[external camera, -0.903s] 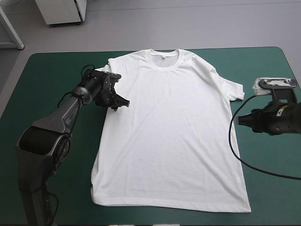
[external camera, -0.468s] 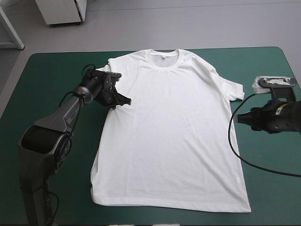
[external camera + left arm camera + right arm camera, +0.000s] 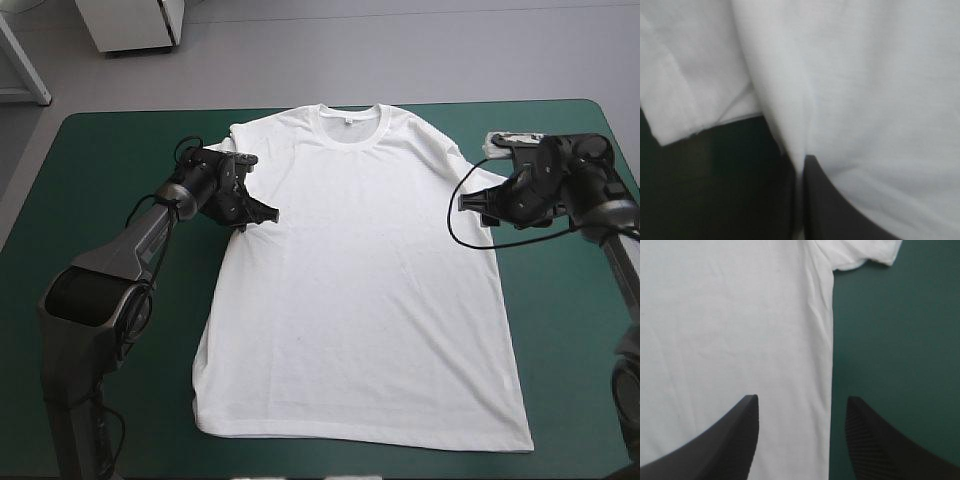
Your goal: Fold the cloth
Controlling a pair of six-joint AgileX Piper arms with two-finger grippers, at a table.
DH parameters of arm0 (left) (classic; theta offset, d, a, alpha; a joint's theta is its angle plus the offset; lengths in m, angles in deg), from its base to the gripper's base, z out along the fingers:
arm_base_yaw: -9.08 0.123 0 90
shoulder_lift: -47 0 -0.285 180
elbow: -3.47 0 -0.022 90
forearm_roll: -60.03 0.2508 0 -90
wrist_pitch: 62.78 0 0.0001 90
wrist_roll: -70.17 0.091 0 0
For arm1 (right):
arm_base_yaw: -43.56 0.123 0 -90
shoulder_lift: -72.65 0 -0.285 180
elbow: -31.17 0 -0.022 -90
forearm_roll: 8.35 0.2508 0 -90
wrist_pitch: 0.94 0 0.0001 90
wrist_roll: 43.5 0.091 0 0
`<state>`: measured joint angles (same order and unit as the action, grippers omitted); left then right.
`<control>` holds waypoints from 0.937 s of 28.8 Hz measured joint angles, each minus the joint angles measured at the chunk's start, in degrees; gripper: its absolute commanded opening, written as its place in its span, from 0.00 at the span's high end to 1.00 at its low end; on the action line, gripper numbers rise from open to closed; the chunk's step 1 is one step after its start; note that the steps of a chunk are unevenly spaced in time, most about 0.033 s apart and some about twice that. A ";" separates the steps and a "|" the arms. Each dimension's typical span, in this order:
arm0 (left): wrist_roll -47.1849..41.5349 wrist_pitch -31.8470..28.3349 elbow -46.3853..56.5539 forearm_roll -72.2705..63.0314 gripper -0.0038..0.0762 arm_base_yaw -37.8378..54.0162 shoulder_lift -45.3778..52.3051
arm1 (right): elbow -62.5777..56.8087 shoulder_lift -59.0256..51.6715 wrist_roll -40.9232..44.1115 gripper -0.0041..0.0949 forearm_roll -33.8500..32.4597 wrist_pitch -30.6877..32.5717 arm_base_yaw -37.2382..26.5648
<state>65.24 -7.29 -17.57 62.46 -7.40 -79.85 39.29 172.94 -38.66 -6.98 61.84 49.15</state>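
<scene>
The left gripper (image 3: pixel 262 213) is pinched all but closed on the T-shirt (image 3: pixel 360 290), its black fingers (image 3: pixel 840 215) clamping a ridge of white fabric at the garment's side edge just below the left sleeve (image 3: pixel 675 90). The right gripper (image 3: pixel 802 440) stands wide and holds nothing; one finger is over the fabric and the other over the teal-green cover (image 3: pixel 900 365), straddling the opposite side edge below the right sleeve (image 3: pixel 865 252). The T-shirt lies spread flat in the middle of the table, collar toward the far edge and hem toward the near edge.

Left arm (image 3: pixel 140 235) and right arm (image 3: pixel 610 210): dark grey links, black rounded joints; broad black curved fingers (image 3: pixel 880 450), one finely ribbed
</scene>
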 measured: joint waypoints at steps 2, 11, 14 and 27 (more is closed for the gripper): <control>0.00 0.00 0.00 0.00 0.96 0.00 0.00 | 2.90 3.78 0.00 0.44 0.23 -0.39 0.00; -0.21 -0.06 0.00 -0.36 0.96 0.00 0.00 | 6.16 16.60 -0.07 0.44 2.37 -2.08 -1.86; -0.30 -0.11 0.00 -0.41 0.96 0.00 0.00 | 6.16 18.61 -1.04 0.44 3.89 -3.54 -3.13; -0.37 -0.21 0.00 -0.67 0.96 0.05 0.00 | 6.88 22.55 -2.96 0.61 5.79 -5.77 -3.45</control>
<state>64.86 -7.50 -17.57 61.80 -7.35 -79.85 46.17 195.49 -41.62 -1.19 56.06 45.70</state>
